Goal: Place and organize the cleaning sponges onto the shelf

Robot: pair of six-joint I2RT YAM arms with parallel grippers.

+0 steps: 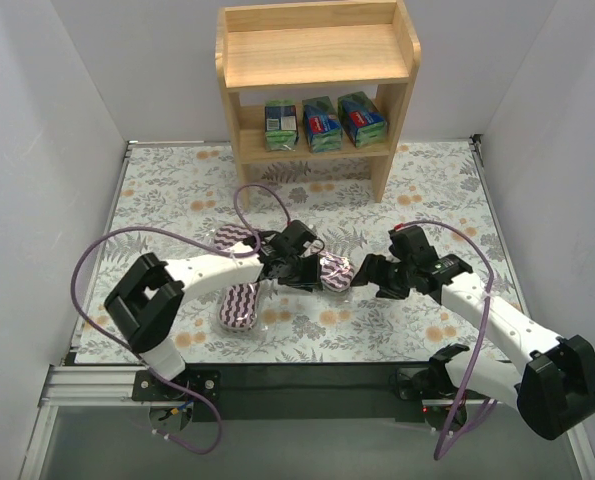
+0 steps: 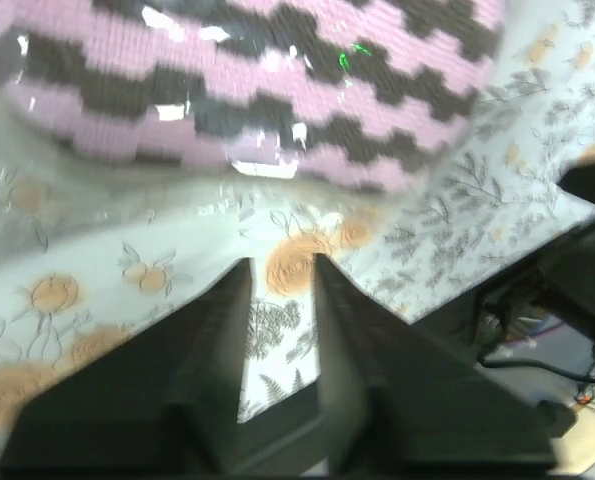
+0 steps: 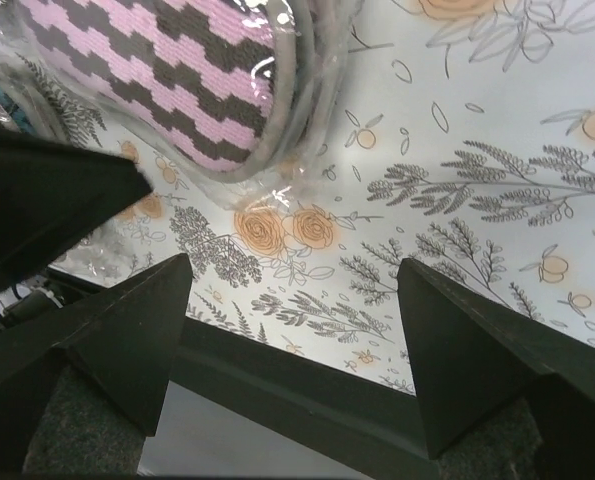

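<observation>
One purple-and-white striped sponge (image 1: 335,272) in clear wrap lies on the floral cloth between my two grippers. My left gripper (image 1: 313,272) is just left of it. In the left wrist view its jaws (image 2: 282,265) stand a narrow gap apart with nothing between them, and the sponge (image 2: 257,80) fills the view beyond the tips. My right gripper (image 1: 370,274) is wide open and empty just right of it (image 3: 295,262), with the sponge (image 3: 177,70) ahead to the upper left. Two more striped sponges (image 1: 235,238) (image 1: 239,305) lie by the left arm. Three boxy packs (image 1: 323,124) stand on the lower tier of the wooden shelf (image 1: 317,70).
The shelf's top tier (image 1: 317,55) shows bare wood. White walls (image 1: 37,150) close in the left, right and back. A black rail (image 1: 307,378) runs along the near table edge. Purple cables (image 1: 107,245) loop over both arms.
</observation>
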